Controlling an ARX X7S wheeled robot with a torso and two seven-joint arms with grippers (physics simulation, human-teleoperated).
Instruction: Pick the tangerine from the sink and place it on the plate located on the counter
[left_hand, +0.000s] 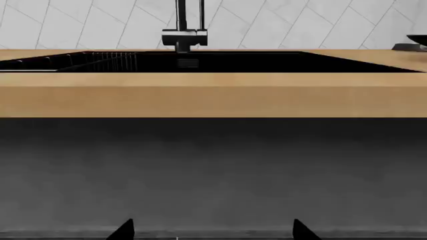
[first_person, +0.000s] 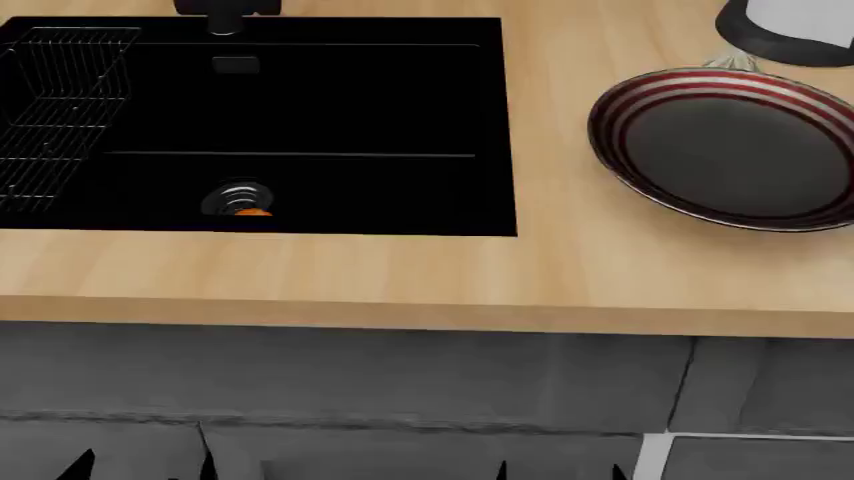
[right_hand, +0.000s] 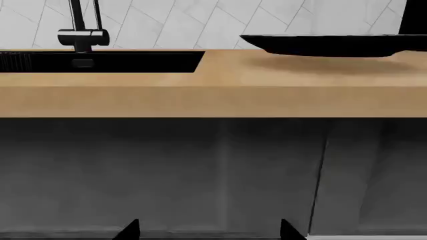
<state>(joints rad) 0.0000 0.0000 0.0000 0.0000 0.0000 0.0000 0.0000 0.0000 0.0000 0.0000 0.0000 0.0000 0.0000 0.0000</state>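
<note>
The tangerine (first_person: 251, 211) lies in the sink (first_person: 360, 120), at the round metal drain (first_person: 238, 196) near the basin's front wall; only a sliver of orange shows. A wire rack (first_person: 54, 110) fills the sink's left end, and a black faucet (left_hand: 183, 30) stands behind it. The plate (first_person: 727, 145) rests on the counter (first_person: 400, 275) to the sink's right, apart from it, with a white roll (first_person: 801, 20) just behind. The left hand (left_hand: 212, 231) and right hand (right_hand: 208, 230) hang below the counter edge, before grey cabinet fronts (right_hand: 200, 170), each with fingertips spread apart and gripping nothing.
</note>
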